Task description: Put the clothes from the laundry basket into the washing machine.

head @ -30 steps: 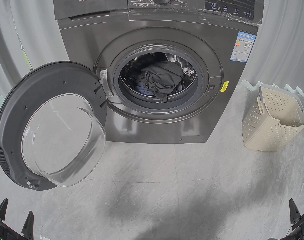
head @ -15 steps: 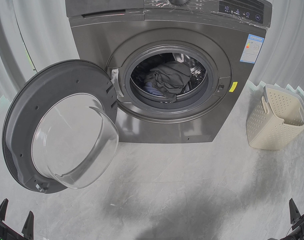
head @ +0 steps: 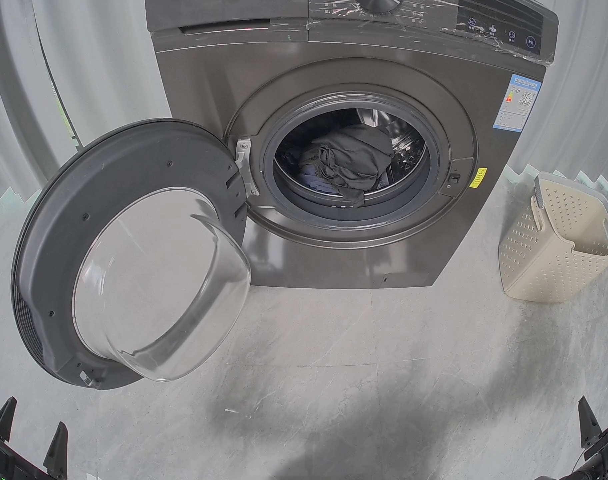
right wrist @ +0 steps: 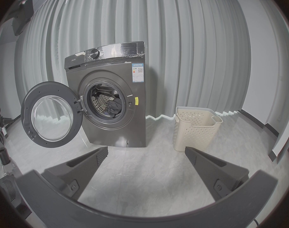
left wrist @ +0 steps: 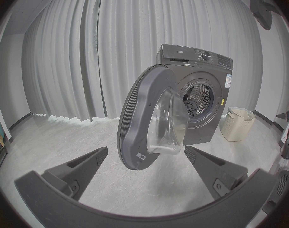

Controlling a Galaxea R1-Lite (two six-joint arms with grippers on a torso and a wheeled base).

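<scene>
Clothes (head: 347,158): dark bundle sits inside drum of washing machine (head: 331,55), upper centre of your head view. Door (head: 127,168) hangs wide open at left. Laundry basket (head: 557,261) stands on floor at right edge, near machine, not touching. Your left gripper (head: 35,416), lower left corner: fingers spread wide, gripping nothing. Right gripper (head: 601,392), lower right corner: likewise.

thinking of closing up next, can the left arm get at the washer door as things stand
Probably yes: the door hangs wide open on the left gripper's side, only bare floor between, fingers open and empty. It may take a long reach.
</scene>
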